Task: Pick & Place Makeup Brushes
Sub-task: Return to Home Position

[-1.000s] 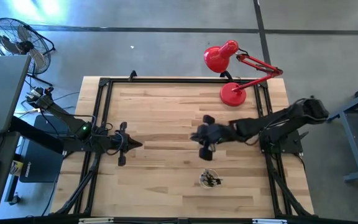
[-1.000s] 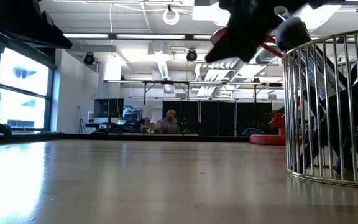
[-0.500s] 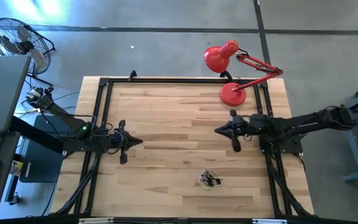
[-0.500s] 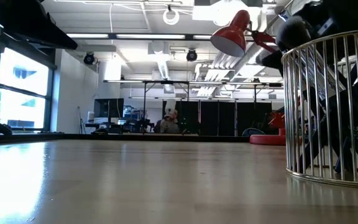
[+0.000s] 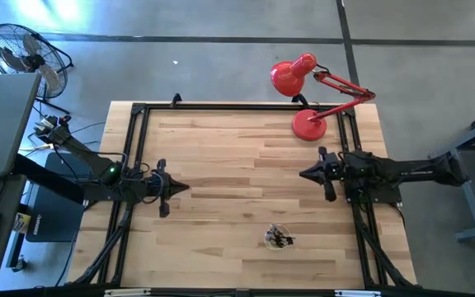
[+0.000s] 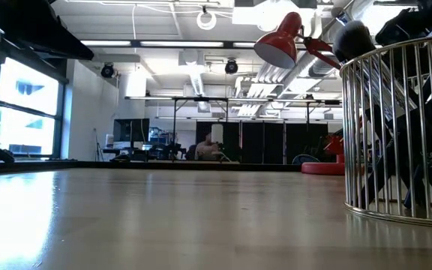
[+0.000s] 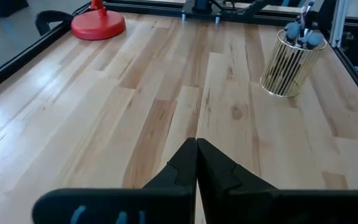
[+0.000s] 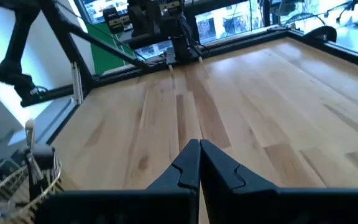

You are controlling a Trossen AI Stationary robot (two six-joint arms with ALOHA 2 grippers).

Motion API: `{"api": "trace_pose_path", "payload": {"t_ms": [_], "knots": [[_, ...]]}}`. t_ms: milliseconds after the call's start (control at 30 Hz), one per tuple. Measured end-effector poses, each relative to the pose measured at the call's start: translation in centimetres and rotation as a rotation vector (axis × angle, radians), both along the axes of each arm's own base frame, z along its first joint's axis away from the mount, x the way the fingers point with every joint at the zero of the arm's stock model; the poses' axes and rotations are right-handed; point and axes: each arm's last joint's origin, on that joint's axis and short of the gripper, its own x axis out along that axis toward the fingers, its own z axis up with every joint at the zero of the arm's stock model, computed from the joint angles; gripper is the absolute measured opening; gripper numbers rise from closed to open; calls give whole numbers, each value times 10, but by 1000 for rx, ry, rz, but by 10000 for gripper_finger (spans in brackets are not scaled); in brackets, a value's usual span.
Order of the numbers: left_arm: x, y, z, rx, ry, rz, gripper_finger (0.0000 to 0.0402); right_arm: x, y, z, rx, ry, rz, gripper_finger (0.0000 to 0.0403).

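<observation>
Well apart, left tool and right tool face each other, fingers apparently pressed together.

The right arm has drawn back across the worktop. A second ago the right end effector hung out over the middle, farther from the red lamp's base. Now it sits near that base, on the side toward the front edge, fingers pressed together. In the low view the dark arm no longer covers the lamp's shade. The person far behind the lamp has shifted slightly.
</observation>
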Motion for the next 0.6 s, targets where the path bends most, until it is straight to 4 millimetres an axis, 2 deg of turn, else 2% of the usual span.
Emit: {"api": "trace_pose_path", "payload": {"t_ms": [333,600], "knots": [[0,0,0,-33,-8,20,1,-16,2,-15,-1,105,45,0],[0,0,0,-49,-10,26,1,-21,2,-13,-55,83,55,0]]}}
